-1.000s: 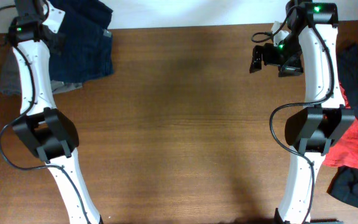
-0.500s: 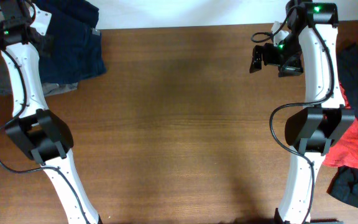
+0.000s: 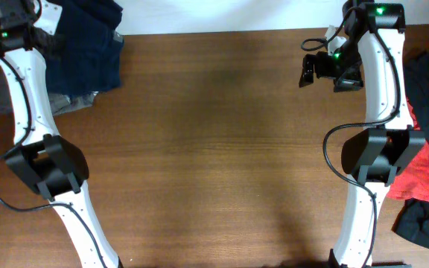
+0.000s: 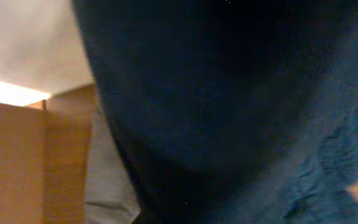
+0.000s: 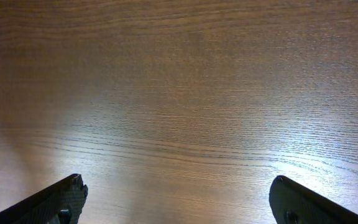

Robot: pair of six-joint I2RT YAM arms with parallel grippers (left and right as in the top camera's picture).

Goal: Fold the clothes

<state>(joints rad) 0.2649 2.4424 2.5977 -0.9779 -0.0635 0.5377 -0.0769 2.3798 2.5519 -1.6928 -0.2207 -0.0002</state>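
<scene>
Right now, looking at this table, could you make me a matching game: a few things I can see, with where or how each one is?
Things:
1. navy garment
2. grey garment
3. red garment
4. right gripper

Descriptions:
a. wide open, holding nothing
b. on top of the pile at the far-left corner
c. lying at the right edge
d. peeking out from under the navy one

Pairs: 1-b, 2-d, 3-c, 4-a
</scene>
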